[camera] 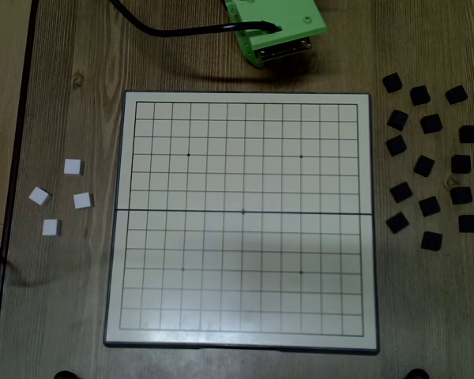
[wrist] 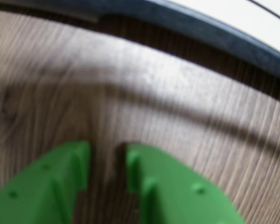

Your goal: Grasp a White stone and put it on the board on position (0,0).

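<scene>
The claw (wrist: pixel 107 161) hangs over bare table (wrist: pixel 144 107), fingers slightly apart, gripping nothing. The board (camera: pixel 242 221) rim crosses the wrist view's top. In the fixed view, four white stones (camera: pixel 73 166) lie left of the board, black pieces (camera: pixel 424 166) right. The centre dot (camera: pixel 243 212) is unoccupied.

Brown wood-grain table (camera: pixel 55 316) filling the fixed view, dark knot near its upper left, thin dark edge strip (camera: pixel 28 87) along the left side, soft even light, faint shadows
</scene>
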